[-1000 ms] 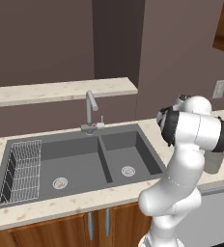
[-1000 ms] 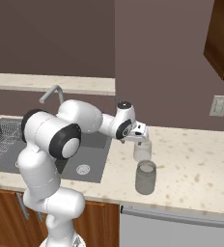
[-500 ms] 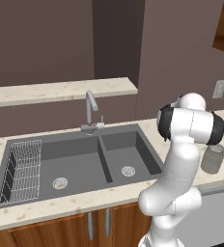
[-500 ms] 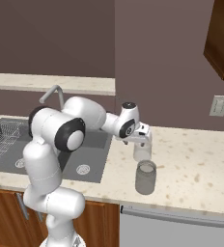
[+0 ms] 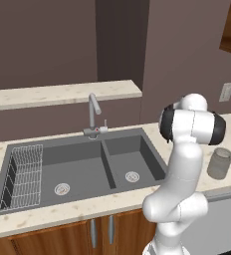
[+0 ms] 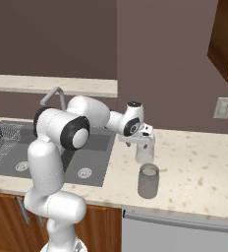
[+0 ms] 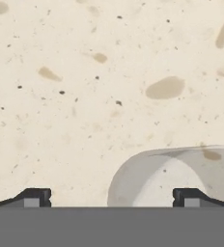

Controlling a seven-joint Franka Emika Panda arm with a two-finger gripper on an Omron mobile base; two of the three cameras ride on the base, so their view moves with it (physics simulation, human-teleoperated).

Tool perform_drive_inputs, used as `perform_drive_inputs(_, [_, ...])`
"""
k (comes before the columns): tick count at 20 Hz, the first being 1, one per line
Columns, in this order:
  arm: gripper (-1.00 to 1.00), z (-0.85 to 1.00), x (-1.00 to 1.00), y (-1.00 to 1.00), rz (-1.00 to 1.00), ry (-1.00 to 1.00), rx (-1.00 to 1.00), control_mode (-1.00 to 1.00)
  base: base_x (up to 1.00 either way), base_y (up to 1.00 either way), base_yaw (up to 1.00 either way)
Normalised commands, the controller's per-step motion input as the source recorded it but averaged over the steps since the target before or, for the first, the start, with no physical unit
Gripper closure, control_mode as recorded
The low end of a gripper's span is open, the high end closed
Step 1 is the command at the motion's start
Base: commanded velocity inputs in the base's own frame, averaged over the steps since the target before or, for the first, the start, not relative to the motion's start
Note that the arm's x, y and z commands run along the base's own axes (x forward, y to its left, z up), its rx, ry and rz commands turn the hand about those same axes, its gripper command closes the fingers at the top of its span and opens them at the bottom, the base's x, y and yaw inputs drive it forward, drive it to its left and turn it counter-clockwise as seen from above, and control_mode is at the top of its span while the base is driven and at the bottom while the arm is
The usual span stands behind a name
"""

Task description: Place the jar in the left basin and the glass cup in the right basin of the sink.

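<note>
Spread wide, my pincer (image 6: 144, 143) points straight down over the pale speckled surface (image 6: 199, 167), to the right of the sink (image 6: 91, 165), and pinches nothing. Its two dark tips stand well apart in the hand view, and part of the cup's (image 7: 181, 176) round rim curves between them, nearer the one on that view's right. In the right base view the cup (image 6: 144, 153) stands upright just under my pincer, long axis vertical, mouth up. I cannot tell whether the fingers touch it.

One jar (image 6: 148, 181) stands upright on the surface just in front of the cup, nearer the front edge, neck and pale top upward. In the left base view the jar (image 5: 219, 163) shows to the right of my arm.

One sink, two basins: the wider left basin (image 5: 70, 172) holds one wire rack (image 5: 23, 175) at its left end and one round drain; the narrower right basin (image 5: 132, 162) has one drain. One curved tap (image 5: 93, 115) rises behind the divider. Both glass things are outside the sink.
</note>
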Motion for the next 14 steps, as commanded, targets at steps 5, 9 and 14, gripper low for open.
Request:
perform_drive_inputs(5, [-1.00,-0.20,0.02,-0.04,0.00,0.09,0.06,-1.00,0.00,0.00,0.00])
perform_drive_inputs(9, [1.00,-0.24,-0.16,-0.08,0.00,0.12,0.00,-1.00,0.00,0.00,0.00])
perform_drive_inputs(14, [1.00,-0.27,-0.27,-0.04,-0.01,0.08,0.00,-1.00,0.00,0.00,0.00])
